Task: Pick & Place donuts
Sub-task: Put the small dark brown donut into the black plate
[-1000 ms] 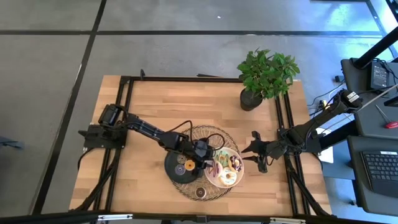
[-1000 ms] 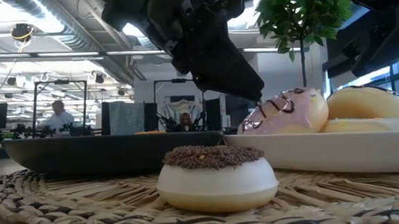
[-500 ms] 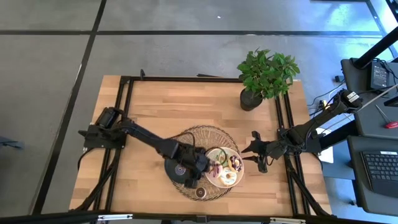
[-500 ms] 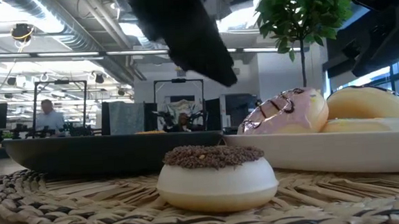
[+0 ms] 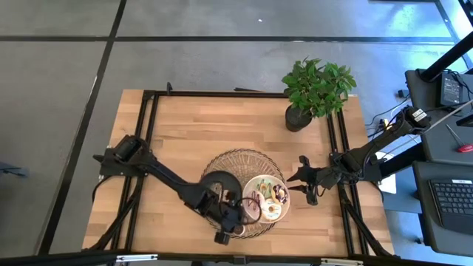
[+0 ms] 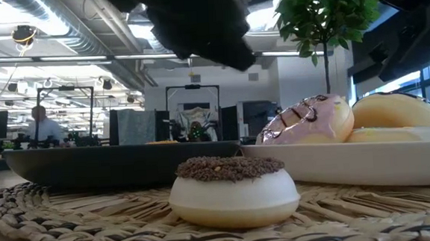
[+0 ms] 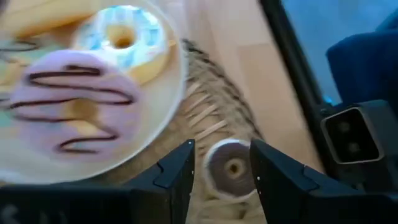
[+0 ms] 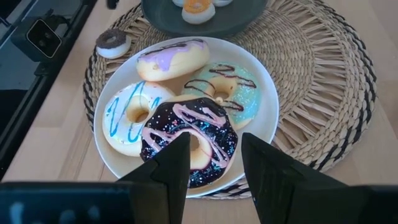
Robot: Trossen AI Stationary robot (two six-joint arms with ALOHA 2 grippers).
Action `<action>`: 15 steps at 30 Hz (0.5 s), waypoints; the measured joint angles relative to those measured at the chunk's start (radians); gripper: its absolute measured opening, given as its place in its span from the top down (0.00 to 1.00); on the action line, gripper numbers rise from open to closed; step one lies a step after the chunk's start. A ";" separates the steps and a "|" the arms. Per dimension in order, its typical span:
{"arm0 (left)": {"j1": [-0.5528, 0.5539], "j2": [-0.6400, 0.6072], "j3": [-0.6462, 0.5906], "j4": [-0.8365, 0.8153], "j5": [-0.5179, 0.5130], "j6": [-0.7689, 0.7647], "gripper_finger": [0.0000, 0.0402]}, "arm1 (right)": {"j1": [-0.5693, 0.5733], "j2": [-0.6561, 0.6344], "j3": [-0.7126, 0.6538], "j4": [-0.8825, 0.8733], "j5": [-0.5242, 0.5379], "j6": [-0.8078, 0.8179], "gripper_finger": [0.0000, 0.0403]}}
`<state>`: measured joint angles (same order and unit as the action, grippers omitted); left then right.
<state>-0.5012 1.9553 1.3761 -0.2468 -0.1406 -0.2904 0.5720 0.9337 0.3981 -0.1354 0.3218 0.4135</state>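
A small chocolate-topped donut (image 7: pixel 229 169) rests flat on the woven mat (image 5: pixel 236 159), near the table's near edge (image 6: pixel 233 188). My left gripper (image 7: pixel 221 168) hovers open above it, a finger on each side, touching nothing; in the low view it is well above (image 6: pixel 194 17). The white plate (image 8: pixel 102 134) carries several larger donuts: pink striped (image 8: pixel 173 59), green (image 8: pixel 227 84), white with blue drizzle (image 8: pixel 134 115), dark with pink drizzle (image 8: pixel 189 134). The black plate (image 8: pixel 249 18) holds an orange-iced donut (image 8: pixel 198 7). My right gripper (image 5: pixel 303 181) waits open to the right of the white plate.
A potted plant (image 5: pixel 314 89) stands at the far right of the table. Black frame rails (image 5: pixel 148 133) run along both sides. Bare wood (image 5: pixel 222 125) lies beyond the mat toward the far edge. A person shows in the room behind the table (image 6: pixel 40 127).
My left gripper has travelled from over the black plate toward the table's near edge, and is now over the small chocolate donut on the mat. The donuts and plates have stayed in place.
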 joint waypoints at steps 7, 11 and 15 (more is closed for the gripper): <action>-0.020 0.063 -0.001 0.020 0.001 0.003 0.62 | 0.000 0.000 0.000 0.005 0.000 0.004 0.64; -0.022 0.076 -0.001 0.044 -0.003 -0.012 0.63 | 0.000 0.000 0.000 0.005 0.000 0.003 0.64; -0.022 0.092 0.001 0.064 -0.008 -0.012 0.63 | 0.000 0.000 0.000 0.004 0.000 0.003 0.64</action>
<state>-0.5234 2.0475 1.3773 -0.1829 -0.1486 -0.3024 0.5722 0.9337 0.3981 -0.1311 0.3218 0.4163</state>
